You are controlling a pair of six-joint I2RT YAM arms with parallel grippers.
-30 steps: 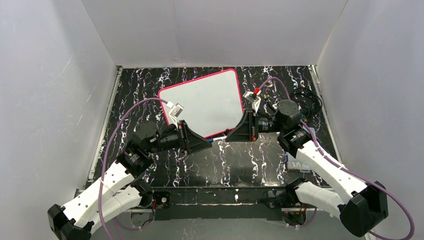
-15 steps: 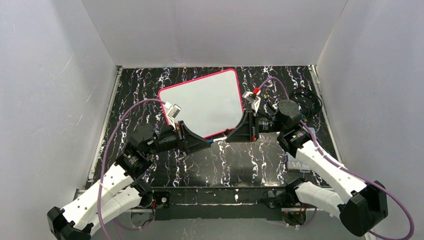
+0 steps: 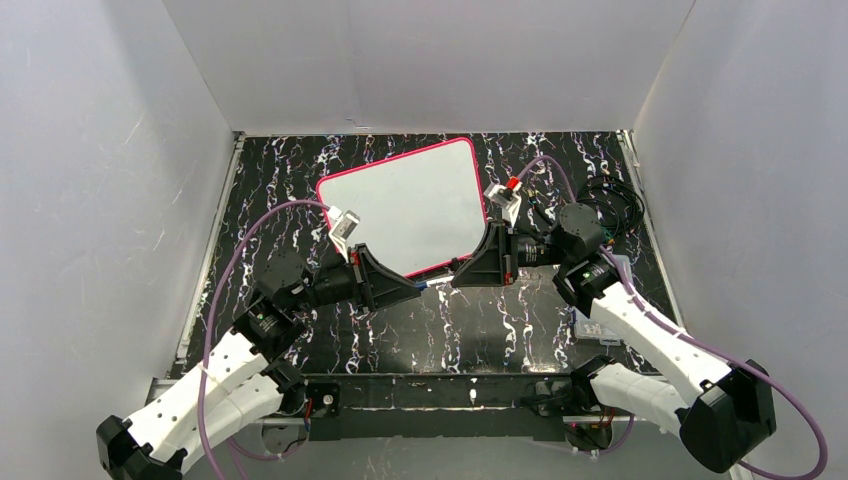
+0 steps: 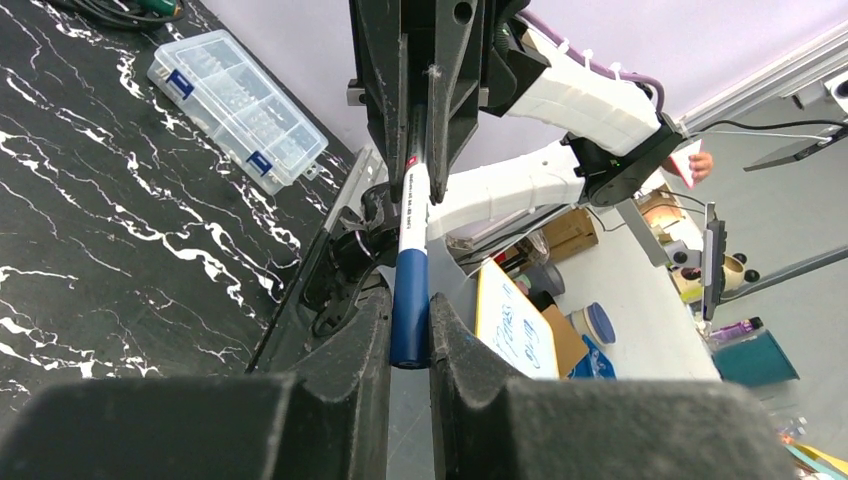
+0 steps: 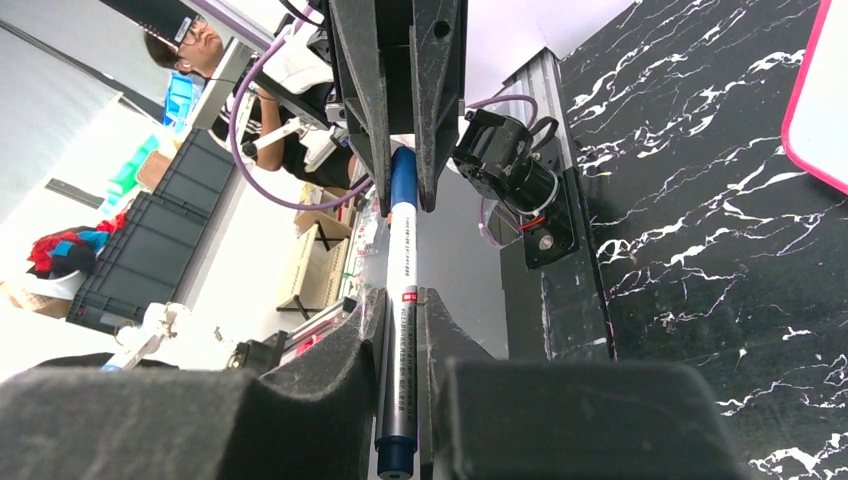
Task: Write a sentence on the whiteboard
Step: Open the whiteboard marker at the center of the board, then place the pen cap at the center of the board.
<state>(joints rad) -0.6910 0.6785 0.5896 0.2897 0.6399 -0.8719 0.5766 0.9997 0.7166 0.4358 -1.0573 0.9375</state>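
Top: pink-framed white rectangular whiteboard [image 3: 405,205] flat, far-centre on black marbled table [image 3: 480,330], long axis roughly left-right, near edge partly hidden by left gripper [image 3: 419,284] and right gripper [image 3: 456,277]; left wrist: left gripper clamps blue-capped white marker pen [image 4: 410,320], clear plastic compartment box [image 4: 237,107] beyond; right wrist: right gripper pinches its barrel.

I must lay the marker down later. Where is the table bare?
Bare: the table strip between arm bases and the left hand and right hand gripping the marker; also left of the whiteboard. Crowded: right side, cables and clear box.
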